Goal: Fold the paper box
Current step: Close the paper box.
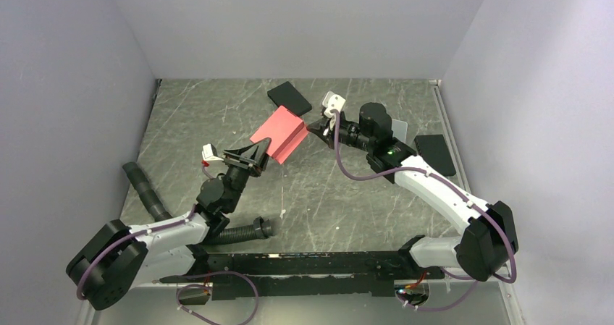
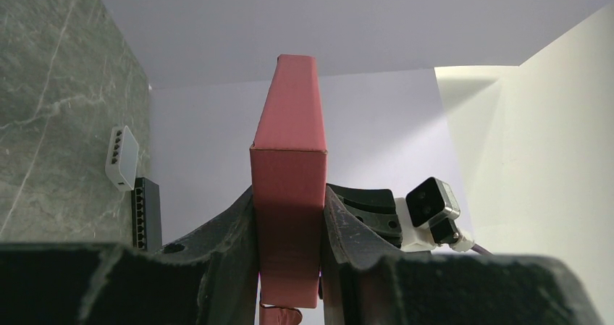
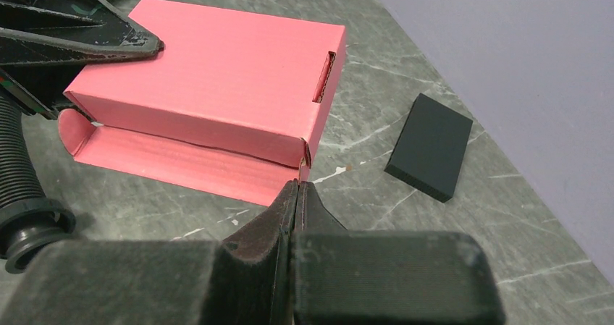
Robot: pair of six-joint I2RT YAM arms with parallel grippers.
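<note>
Gripping tool, left: the left tool (image 1: 262, 151) is clamped on the paper box (image 1: 279, 133). In the left wrist view its two fingers (image 2: 232, 231) press the box's broad faces from either side, and the box (image 2: 288, 158) runs straight out from the palm.
Right tool: the right tool (image 3: 297, 189) has its fingers pressed together with nothing seen between them. The tips sit at the box's near corner, just where the loose flap (image 3: 181, 166) meets the body.
Paper box: the box (image 3: 217, 72) lies between the two tools, over the middle of the table (image 1: 326, 187). Its underside is held clear of the table.
State of folding: the body looks formed into a flat rectangular shell. One long flap lies open along the side facing the right arm, with a rounded tab (image 3: 71, 129) at its far end. A slot (image 3: 324, 77) shows in the top face.
Long axis: it runs from the right tool's corner across to the left tool, so each tool is at one end.
Key relation: the open flap is directly ahead of the right tool and on the far side from the left, so the right arm is better placed to lift it while the left steadies the box.
Stage, as a judgement: late, with the flap not yet closed.
Nearby: a black flat box (image 3: 429, 146) lies well apart on the table, and a corrugated hose (image 1: 239, 232) lies near the left arm.
</note>
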